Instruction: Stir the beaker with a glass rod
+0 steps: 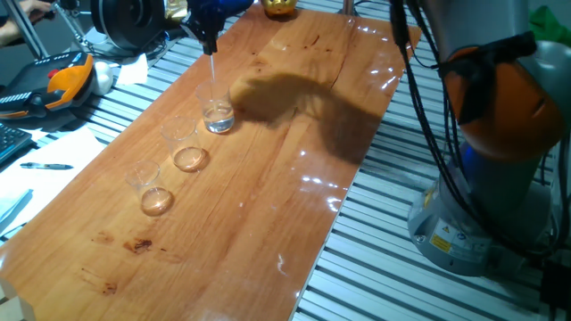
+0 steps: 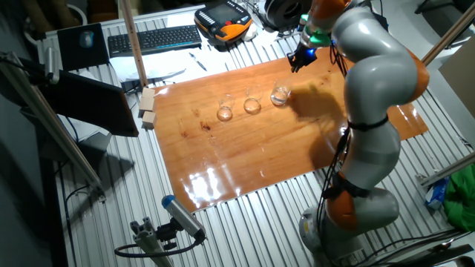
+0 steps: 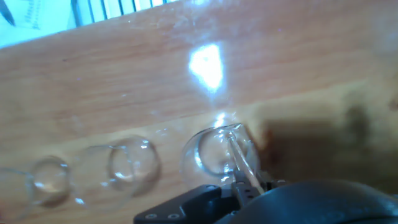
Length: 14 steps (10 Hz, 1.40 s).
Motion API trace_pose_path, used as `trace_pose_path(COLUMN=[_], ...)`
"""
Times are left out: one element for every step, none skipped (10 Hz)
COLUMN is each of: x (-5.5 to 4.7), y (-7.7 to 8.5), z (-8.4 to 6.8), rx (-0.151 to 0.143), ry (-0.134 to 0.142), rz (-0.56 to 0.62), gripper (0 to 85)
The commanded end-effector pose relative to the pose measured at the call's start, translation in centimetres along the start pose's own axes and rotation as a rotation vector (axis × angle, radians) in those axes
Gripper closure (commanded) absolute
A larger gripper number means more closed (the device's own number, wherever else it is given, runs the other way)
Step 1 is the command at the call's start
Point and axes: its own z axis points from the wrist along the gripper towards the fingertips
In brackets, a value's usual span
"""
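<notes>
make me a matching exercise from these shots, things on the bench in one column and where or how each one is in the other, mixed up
Things:
1. beaker
2. glass rod
3. gripper
4. two amber-bottomed beakers

Places or states:
A. hangs upright from the gripper, lower end inside a glass
B. stand empty in the row, away from the arm
C. above the end of the row, shut on something thin
D. end of the row, silvery-white bottom

Pairs: 1-D, 2-A, 3-C, 4-B

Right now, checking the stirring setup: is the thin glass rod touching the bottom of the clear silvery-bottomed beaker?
Cannot tell. The hand view shows the glass rod reaching into the beaker, but its tip blurs against the glass.
</notes>
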Motion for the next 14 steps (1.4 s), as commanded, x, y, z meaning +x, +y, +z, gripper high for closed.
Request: trace_pose_path(x=[0.2,0.5,0.8,1.0,1.0,1.1,1.2,1.3,1.2,1.0,0.8,0.7,0.6,0.5], y=[-0.1,-0.1,0.1,0.2,0.2,0.5,0.8,1.1,1.4,1.7,1.8,1.7,1.7,1.6], z=[0.0,0.0,-0.1,0.0,0.1,0.0,0.2,0.3,0.6,0.9,1.1,1.1,0.9,0.5], rx=[0.036,0.062,0.076,0.066,0.073,0.086,0.085,0.067,0.039,-0.006,-0.065,-0.079,-0.081,-0.041], ry=[-0.152,-0.103,-0.011,0.085,0.161,0.233,0.282,0.315,0.323,0.294,0.197,0.065,-0.013,-0.056], rz=[-0.117,-0.136,-0.115,-0.058,-0.033,-0.007,0.034,0.081,0.135,0.205,0.266,0.265,0.262,0.219], gripper=[85.0,85.0,85.0,85.0,85.0,85.0,85.0,85.0,85.0,85.0,85.0,85.0,85.0,85.0])
